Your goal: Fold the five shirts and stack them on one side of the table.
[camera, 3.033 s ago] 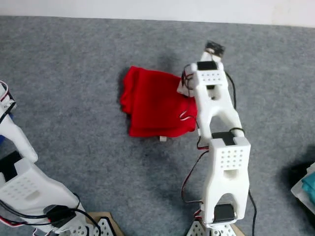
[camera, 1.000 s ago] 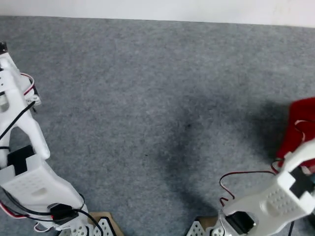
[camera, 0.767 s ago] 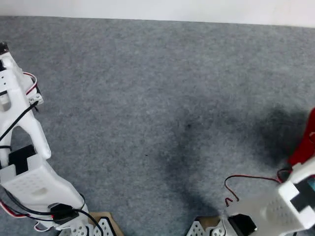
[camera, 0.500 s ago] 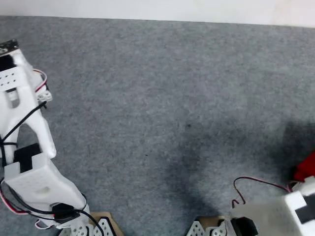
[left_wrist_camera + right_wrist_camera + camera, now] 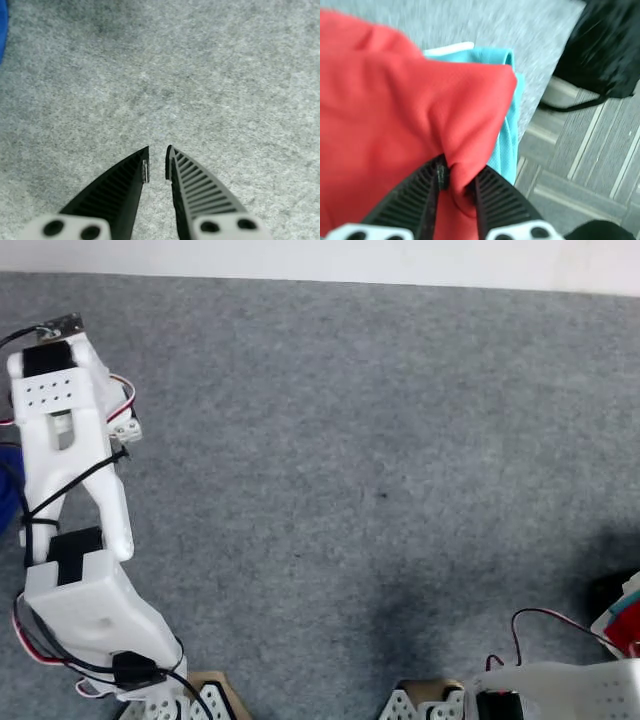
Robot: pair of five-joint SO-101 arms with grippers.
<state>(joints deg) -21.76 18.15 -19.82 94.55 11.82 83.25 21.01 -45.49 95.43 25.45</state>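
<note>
Where table (image 5: 470, 20) ends, right end effector (image 5: 456, 180) pinches shirt (image 5: 395, 110).

The left arm (image 5: 70, 470) stands along the left side of the counter (image 5: 350, 440), running from its near-left base to the far-left corner, where the left gripper (image 5: 156, 165) hangs over the counter. A piece of cloth (image 5: 5, 495) lies at the left edge, left of that arm. The right arm (image 5: 570, 690) sits at the near-right corner — its right gripper (image 5: 457, 182) pinches a fold of the top shirt (image 5: 385, 100), which lies over a lower shirt (image 5: 485, 56) at the right edge. Past that edge a bundle (image 5: 605, 50) lies on the floor (image 5: 570, 165).
</note>
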